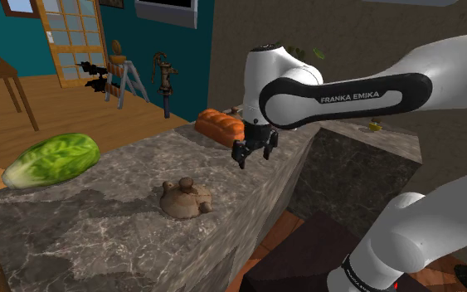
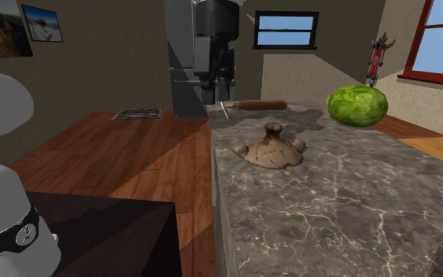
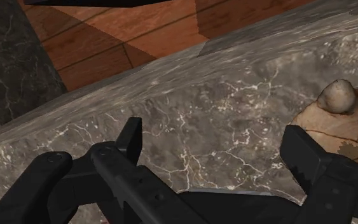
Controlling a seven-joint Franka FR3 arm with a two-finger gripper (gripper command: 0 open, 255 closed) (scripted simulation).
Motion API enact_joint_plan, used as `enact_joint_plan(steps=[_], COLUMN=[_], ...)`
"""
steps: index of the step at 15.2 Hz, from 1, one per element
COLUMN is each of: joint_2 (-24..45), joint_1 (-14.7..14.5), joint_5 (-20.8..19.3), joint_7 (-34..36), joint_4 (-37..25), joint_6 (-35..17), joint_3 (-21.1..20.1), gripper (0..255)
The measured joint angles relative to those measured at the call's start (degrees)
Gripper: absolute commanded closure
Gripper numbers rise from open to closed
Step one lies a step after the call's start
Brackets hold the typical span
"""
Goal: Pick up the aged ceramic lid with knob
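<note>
Step in hand: approach, as judged from the layout. No grasp yet.

Gripper [image 1: 254,151] hangs above the stone counter [image 1: 99,224], near its edge, between the bread loaf [image 1: 220,127] and the lid [image 1: 186,198]. Fingers [image 3: 131,137] stand wide apart and hold nothing; bare counter shows between them in the wrist view.

Lid: brown, weathered, domed, knob [image 2: 273,128] on top. It lies flat on the counter, apart from everything else. In the wrist view it sits just outside one finger, not between the two.

Next move, by my reading: shift sideways towards the lid until the knob is centred between the fingers, come down, then close on the knob. The knob is small and rounded, so centring matters; the dome's slope offers poor grip.

Count:
- lid: 1
- knob: 1
- bread loaf: 1
- cabbage [image 1: 53,159]: 1, at the counter's left side in the shoulder view, well apart from the lid
- counter: 1
- arm: 1, gripper: 1
</note>
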State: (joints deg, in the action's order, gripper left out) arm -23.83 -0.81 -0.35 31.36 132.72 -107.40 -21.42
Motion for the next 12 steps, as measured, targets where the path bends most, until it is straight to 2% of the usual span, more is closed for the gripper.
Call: enact_joint_plan(steps=[5, 9, 12], joint_2=[9.26, 19.25, 26.53], joint_1=[0.20, 0.30, -1.07], joint_5=[-3.39, -9.00, -13.85], joint_7=[8.27, 15.46, 21.48], joint_4=[-5.66, -13.42, -18.83], joint_6=[-3.50, -4.46, -4.66], joint_3=[-5.46, -9.01, -11.01], gripper=[0, 0, 0])
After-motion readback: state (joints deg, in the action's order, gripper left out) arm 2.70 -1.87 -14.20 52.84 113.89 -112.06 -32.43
